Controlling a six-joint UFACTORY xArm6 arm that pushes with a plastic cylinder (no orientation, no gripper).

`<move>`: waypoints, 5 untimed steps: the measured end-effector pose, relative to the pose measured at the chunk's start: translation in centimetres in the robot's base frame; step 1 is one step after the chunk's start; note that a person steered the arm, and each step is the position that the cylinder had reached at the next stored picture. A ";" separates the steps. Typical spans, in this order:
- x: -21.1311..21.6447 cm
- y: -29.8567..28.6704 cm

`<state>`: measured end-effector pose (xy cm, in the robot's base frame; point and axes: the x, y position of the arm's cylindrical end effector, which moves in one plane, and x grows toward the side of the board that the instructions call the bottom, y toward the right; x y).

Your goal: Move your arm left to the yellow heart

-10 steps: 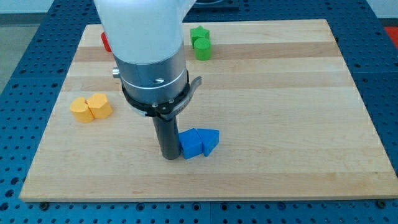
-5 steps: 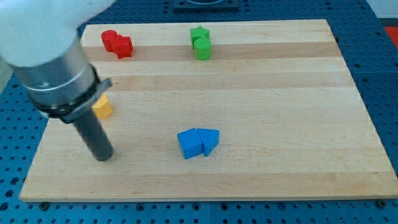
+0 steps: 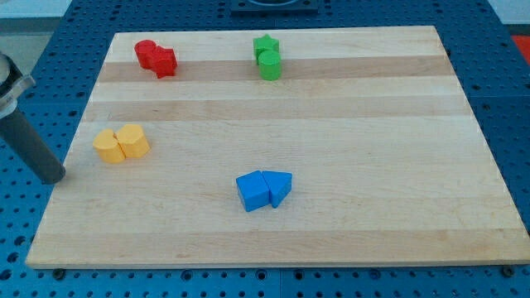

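Note:
Two yellow blocks sit side by side near the board's left edge: the left one looks like the heart, and the right one is a hexagon. My dark rod comes in from the view's left edge. My tip (image 3: 55, 179) rests at the board's left rim, left of and slightly below the yellow pair. A clear gap separates it from them and it touches no block.
Two red blocks (image 3: 155, 58) lie at the top left. A green star (image 3: 265, 45) and a green cylinder (image 3: 270, 65) sit at the top centre. A blue cube (image 3: 252, 192) touches a blue triangle (image 3: 280, 186) at the lower middle. The wooden board (image 3: 373, 149) lies on a blue perforated table.
My arm has swept left from beside the blue cube, across the board's lower left, to the left rim. The yellow pair is uncovered again. No block moved.

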<state>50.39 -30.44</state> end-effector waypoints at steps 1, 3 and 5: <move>-1.5 0.0; -4.7 2.3; -7.6 7.2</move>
